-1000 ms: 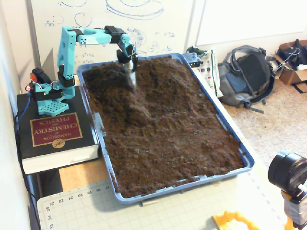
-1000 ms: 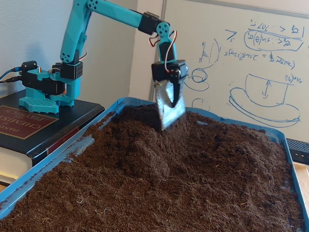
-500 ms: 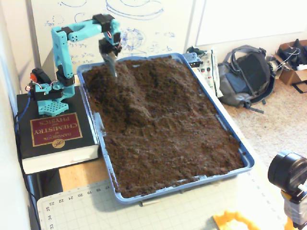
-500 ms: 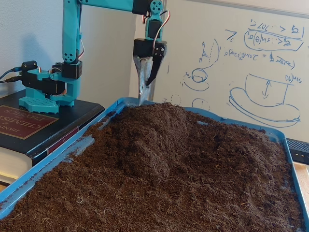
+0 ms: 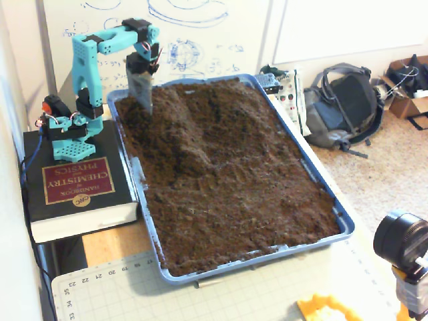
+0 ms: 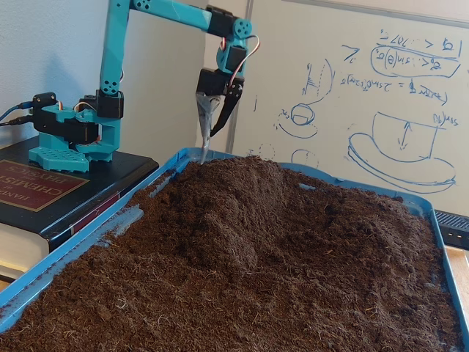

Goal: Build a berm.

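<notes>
Nearest the camera in a fixed view lies a pale green cutting mat (image 5: 200, 294) printed with a grid and numbers, a yellow object (image 5: 328, 309) at its lower edge and a black round device (image 5: 401, 239) at the right. On the mat's far side sits a shallow blue plastic tray (image 5: 344, 224), rectangular with rounded corners, filled to the rim with loose, crumbly dark-brown soil (image 5: 247, 207); the near part of that soil is flat and fibrous. Further back the soil rises into the berm (image 5: 194, 124), a rough elongated hump with sloping sides, occupying the far half of the tray; its long axis runs from the far rim down towards the tray's middle, roughly along the tray's length. In the other fixed view the berm (image 6: 242, 198) peaks just below the gripper and falls away to both sides, inside the same tray (image 6: 88, 238). Left of the tray a thick black book (image 5: 73, 187) with a maroon label carries the teal arm (image 5: 87, 67), whose base stands on the cover. The gripper (image 5: 142, 103) points straight down at the far left corner of the tray, its tip at the soil beside the berm; seen side-on, the gripper (image 6: 204, 150) has its jaws closed together into a narrow blade-like point, holding nothing visible. Behind stands a whiteboard (image 6: 381, 95) with blue sketches, and a grey backpack (image 5: 341, 107) lies on the floor.
</notes>
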### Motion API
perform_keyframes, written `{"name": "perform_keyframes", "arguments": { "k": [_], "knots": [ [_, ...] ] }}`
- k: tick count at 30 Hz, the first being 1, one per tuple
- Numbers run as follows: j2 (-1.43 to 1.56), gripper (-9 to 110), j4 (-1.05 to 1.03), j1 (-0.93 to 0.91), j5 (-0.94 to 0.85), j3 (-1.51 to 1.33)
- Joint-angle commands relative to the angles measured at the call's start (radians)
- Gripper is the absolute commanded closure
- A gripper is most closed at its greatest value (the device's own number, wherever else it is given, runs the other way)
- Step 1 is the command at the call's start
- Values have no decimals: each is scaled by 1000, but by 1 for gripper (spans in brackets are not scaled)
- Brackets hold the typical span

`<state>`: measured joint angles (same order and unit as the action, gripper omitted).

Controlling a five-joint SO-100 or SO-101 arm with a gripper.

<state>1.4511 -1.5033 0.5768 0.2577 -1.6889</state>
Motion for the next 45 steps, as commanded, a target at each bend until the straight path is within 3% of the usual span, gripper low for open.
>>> {"name": "perform_keyframes", "arguments": {
  "k": [1,5,14,23,45],
  "knots": [
    [-15,101,-8,14,104,11],
    [-74,101,2,21,206,17],
    [-212,101,14,34,193,20],
    [-229,101,273,123,158,61],
    [-393,101,290,120,167,143]
  ]
}}
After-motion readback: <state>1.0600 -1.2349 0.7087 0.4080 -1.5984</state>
